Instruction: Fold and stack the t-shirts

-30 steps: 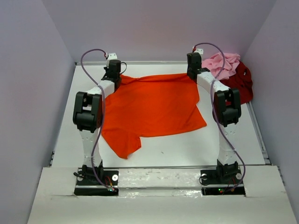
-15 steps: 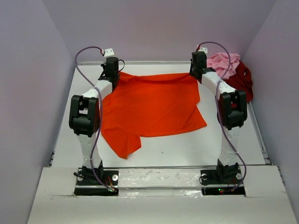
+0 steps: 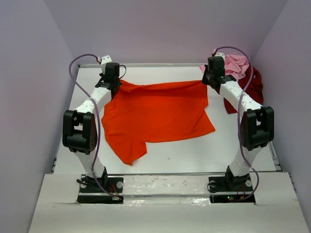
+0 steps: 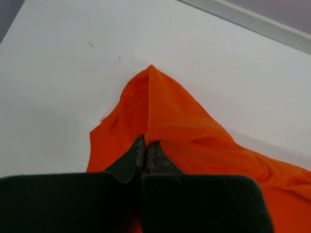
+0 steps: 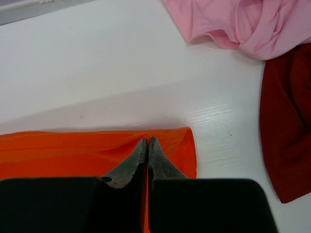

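Note:
The orange t-shirt (image 3: pixel 158 114) lies spread over the middle of the white table, its far edge lifted and stretched taut between both grippers. My left gripper (image 3: pixel 115 83) is shut on the shirt's far left corner (image 4: pixel 150 97), the cloth pinched between the fingertips (image 4: pixel 154 151). My right gripper (image 3: pixel 206 81) is shut on the far right corner (image 5: pixel 182 145), fingertips (image 5: pixel 154 150) closed over the hem. The pink t-shirt (image 3: pixel 235 65) sits crumpled at the back right, with the dark red t-shirt (image 3: pixel 250 87) bunched beside it; both show in the right wrist view, pink (image 5: pixel 233 24) and dark red (image 5: pixel 286 121).
Purple walls close in the table on the left, back and right. A metal rail (image 3: pixel 160 65) runs along the table's far edge. A raised white ledge (image 3: pixel 165 182) at the near edge holds both arm bases.
Both grippers have moved outward and away from each other, still holding the orange shirt's far corners. The far edge is now pulled straighter and wider. Both elbows swung outward and lower.

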